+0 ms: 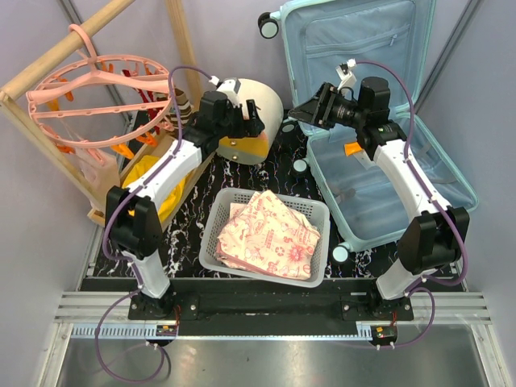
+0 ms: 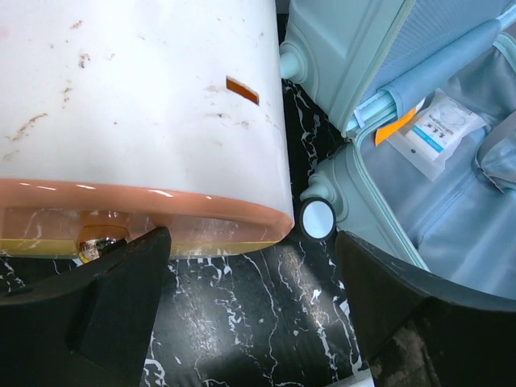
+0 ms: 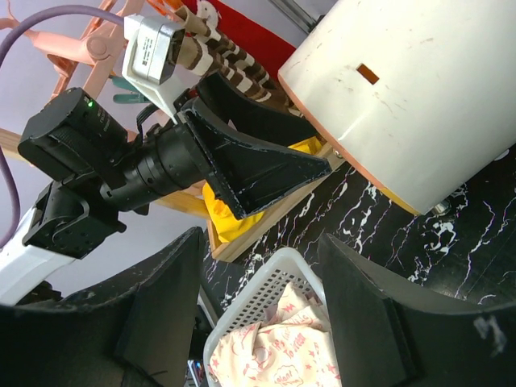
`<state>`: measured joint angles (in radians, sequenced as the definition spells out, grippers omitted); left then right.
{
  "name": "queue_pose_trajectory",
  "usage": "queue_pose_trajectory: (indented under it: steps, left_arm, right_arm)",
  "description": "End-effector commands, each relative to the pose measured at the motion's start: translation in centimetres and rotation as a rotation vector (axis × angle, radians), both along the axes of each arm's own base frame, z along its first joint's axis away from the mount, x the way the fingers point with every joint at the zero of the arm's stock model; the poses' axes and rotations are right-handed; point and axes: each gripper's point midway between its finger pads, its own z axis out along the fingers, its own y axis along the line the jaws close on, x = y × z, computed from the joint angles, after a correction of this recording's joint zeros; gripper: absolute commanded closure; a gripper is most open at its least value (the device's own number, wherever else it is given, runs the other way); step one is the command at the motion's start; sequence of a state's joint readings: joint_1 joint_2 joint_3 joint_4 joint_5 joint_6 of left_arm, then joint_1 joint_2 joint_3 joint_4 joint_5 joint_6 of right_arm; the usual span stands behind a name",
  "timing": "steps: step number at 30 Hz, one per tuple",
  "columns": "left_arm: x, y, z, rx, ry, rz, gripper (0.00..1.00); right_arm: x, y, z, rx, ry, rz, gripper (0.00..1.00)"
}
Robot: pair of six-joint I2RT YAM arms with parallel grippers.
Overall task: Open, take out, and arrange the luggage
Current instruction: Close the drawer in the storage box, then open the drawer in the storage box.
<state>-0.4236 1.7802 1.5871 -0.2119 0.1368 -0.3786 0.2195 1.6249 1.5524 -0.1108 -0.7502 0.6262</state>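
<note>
The pale mint-blue luggage (image 1: 379, 189) lies open at the right, its lid (image 1: 363, 36) standing up at the back. Its blue lining (image 2: 459, 218) holds a white packet (image 2: 439, 129) and an orange tag (image 2: 393, 129). My left gripper (image 1: 255, 114) is open and empty, well above the black marble table beside the cream-and-orange box (image 1: 256, 109); the left wrist view (image 2: 251, 242) shows a suitcase wheel (image 2: 317, 219) just ahead. My right gripper (image 1: 301, 113) is open and empty, raised at the luggage's left edge and pointing left; its wrist view (image 3: 260, 242) looks down on the basket.
A white perforated basket (image 1: 219, 211) with pink-printed cloth (image 1: 270, 234) sits at the front middle. The cream box (image 2: 145, 105) stands close ahead of the left fingers. A pink hanger rack (image 1: 97, 89), a wooden frame and a yellow cloth (image 1: 161, 181) fill the left.
</note>
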Motion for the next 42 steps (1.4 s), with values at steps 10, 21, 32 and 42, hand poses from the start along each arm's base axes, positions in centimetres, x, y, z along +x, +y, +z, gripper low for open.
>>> queue_pose_trajectory:
  steps: [10, 21, 32, 42]
  left_arm:
    - [-5.9, 2.1, 4.6, 0.043, -0.244, -0.072, 0.11]
    - [-2.9, 7.4, -4.0, 0.205, -0.108, 0.061, 0.27]
    - [1.8, 7.2, -5.3, 0.242, -0.152, 0.122, 0.43]
    - [3.6, 6.6, -6.0, 0.241, -0.154, 0.128, 0.46]
  right_arm:
    - [0.9, -0.1, 1.1, 0.001, -0.033, -0.013, 0.33]
    - [1.3, 0.4, 1.3, 0.013, -0.028, 0.017, 0.41]
    - [0.7, -0.2, 2.2, 0.011, -0.041, -0.018, 0.43]
    - [1.0, -0.1, 1.7, 0.009, -0.021, -0.018, 0.44]
